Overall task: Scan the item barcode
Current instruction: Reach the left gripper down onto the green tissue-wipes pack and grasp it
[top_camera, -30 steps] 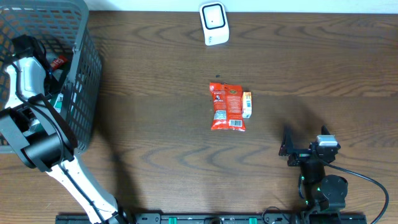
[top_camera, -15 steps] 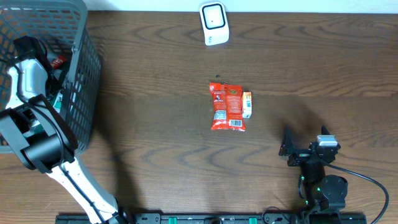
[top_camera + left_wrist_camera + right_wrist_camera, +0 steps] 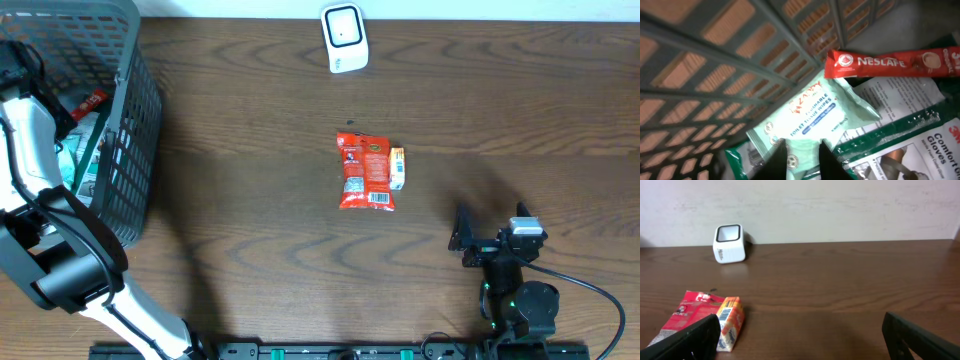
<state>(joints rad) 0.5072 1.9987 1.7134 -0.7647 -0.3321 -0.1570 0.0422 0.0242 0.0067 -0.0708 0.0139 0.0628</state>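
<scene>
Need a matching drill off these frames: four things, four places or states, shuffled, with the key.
Things
1. scanner
2. red snack bag
3. wipes pack
4. right hand

Places or states
A. in the basket, below the left hand
B. open, holding nothing
C. far edge of the table
D. mid-table, beside a small yellow box

Pairs: 1-C, 2-D, 3-A, 4-B

The glove packet (image 3: 925,150) runs off the left wrist view's right edge.
</scene>
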